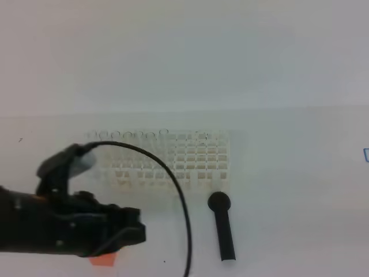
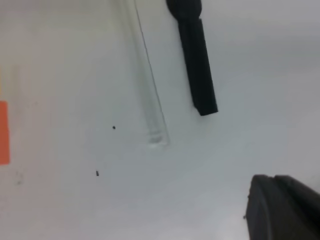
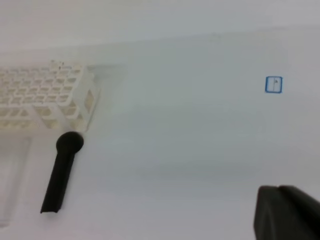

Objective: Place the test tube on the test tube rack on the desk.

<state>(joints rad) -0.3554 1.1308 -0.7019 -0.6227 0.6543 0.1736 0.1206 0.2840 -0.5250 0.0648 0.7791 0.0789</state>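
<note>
Both the left gripper (image 2: 282, 207) and right gripper (image 3: 287, 212) were clenched empty, the test tube (image 2: 150, 95) lying untouched on the desk (image 2: 250, 75).

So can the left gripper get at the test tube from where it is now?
Probably yes: the test tube lies flat on the bare desk, beside but apart from the black stick. The left gripper is shut and must open first.

Illumination is bright, flat and diffuse in all three views; the white surface (image 1: 288, 231) is washed out. Shadows are faint and soft. The overhead view is blurred: the rack (image 1: 173, 158) nearly dissolves into glare. Fingers (image 2: 280, 210) in wrist-view lower right corners are defocused.
</note>
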